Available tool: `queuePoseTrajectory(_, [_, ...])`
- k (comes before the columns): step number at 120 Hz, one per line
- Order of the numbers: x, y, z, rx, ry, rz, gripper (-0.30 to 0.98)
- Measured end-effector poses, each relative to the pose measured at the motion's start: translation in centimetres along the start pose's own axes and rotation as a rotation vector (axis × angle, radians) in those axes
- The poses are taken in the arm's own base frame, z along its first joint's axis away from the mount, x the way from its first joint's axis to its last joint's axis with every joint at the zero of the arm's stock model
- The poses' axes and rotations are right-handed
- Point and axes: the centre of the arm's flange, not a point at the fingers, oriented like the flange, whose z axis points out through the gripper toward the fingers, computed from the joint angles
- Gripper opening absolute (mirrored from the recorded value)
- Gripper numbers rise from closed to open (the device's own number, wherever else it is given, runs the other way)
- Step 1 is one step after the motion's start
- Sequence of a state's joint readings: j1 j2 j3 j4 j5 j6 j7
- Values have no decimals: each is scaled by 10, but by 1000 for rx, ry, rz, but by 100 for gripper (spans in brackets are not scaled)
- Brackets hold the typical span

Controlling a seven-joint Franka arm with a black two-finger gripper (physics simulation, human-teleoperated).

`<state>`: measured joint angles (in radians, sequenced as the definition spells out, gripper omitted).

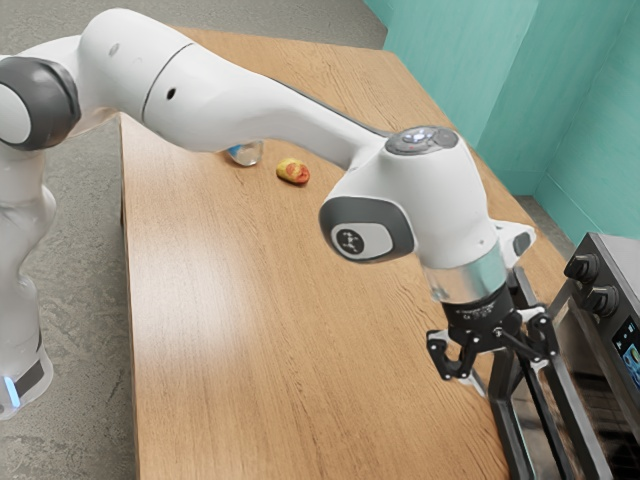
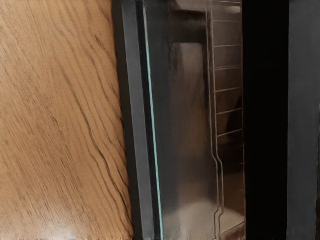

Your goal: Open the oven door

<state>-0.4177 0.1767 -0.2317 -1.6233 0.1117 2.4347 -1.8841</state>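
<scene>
The grey-framed, dark-glass oven door [image 1: 585, 430] is seen beside the brown wooden table [image 1: 230, 330], at the exterior view's lower right, its lower part cut off by the edge; it appears to be tilted out from the grey metal oven [image 1: 612, 262], though by how much cannot be told. The black two-finger gripper [image 1: 508, 372] is held over the door's table-side edge with its two fingers spread wide and nothing gripped; whether the door is touched by either finger is hard to make out. In the wrist view, pale wire lines [image 2: 228, 90] like a rack's are shown in the dark glass, but whether they are seen through it or mirrored cannot be told. The oven is cut off at the exterior view's right, as is its one lit display [image 1: 631, 360]. The blue-and-white rounded object [image 1: 247, 154] is partly hidden by the white arm [image 1: 225, 95], so its kind cannot be made out. Counted are one arm, one table, one oven door, two dark round knobs [image 1: 601, 301] on the oven, one blue-and-white object and one small red-and-yellow object [image 1: 293, 171], the last two placed near each other on the table.
</scene>
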Motion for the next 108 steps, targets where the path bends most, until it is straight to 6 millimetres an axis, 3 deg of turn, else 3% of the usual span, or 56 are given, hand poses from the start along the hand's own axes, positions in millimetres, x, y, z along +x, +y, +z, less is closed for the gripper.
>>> queuePoseTrajectory(19, [0, -5, -9, 0, -2, -8, 38])
queuePoseTrajectory(51, [-3, -15, -40, -13, -20, -33, 38])
queuePoseTrajectory(71, [-3, -11, -83, -74, -4, -15, 41])
queuePoseTrajectory(81, [-4, -10, -94, -90, 18, 10, 51])
queuePoseTrajectory(92, [-4, 4, -135, -74, 12, -49, 59])
queuePoseTrajectory(98, [17, 7, -157, -36, 15, -143, 62])
queuePoseTrajectory(108, [115, 9, -185, 60, 88, -403, 65])
